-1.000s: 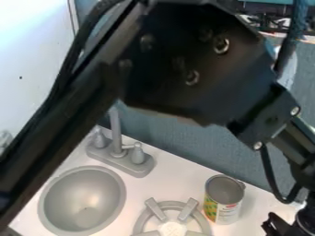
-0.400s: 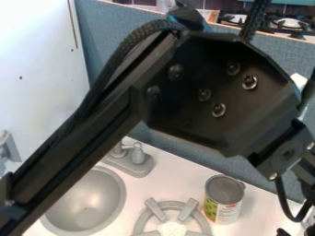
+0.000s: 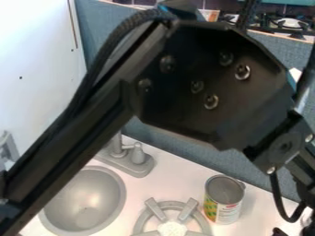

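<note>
Can [image 3: 224, 199] with a printed label.

From here I see my matte black arm: a straight ridged beam beside a thick braided black cable, and a black faceted elbow plate [image 3: 209, 110] studded with round silvery screws. Right of that plate, smaller screws dot a black joint [image 3: 284, 146], and a thin smooth black cable loops below it.

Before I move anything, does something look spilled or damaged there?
Nothing stands out: the can stands upright beside the burner, and I see no spill around it. The arm partly hides the sink and faucet.
</note>
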`<state>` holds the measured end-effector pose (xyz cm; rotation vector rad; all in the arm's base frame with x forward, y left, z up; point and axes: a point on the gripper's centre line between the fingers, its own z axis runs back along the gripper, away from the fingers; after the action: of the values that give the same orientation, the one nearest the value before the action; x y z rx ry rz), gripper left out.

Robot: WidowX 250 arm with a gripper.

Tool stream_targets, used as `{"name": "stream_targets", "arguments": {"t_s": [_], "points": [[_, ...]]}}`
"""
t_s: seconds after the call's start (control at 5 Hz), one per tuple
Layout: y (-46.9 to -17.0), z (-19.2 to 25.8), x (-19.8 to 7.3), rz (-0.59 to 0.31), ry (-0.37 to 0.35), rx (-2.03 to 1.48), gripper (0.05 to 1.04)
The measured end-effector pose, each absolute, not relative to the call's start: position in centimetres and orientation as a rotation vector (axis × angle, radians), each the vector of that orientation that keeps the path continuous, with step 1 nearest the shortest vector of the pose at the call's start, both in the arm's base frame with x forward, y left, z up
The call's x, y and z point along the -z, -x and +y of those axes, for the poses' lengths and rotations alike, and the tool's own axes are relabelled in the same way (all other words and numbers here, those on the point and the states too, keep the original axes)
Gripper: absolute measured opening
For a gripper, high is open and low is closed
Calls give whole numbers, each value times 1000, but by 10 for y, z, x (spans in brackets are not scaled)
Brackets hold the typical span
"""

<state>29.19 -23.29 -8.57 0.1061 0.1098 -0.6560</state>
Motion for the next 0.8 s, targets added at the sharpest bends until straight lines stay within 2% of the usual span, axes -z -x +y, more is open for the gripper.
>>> {"name": "stream_targets", "arguments": {"t_s": [0.2,0.4,0.6,0.8], "points": [[-289,-231,84,93,-93,640,1007],[-289,-227,77,65,-78,613,1003],[-286,-208,48,10,-14,541,1002],[-266,-189,11,-73,3,460,1002]]}}
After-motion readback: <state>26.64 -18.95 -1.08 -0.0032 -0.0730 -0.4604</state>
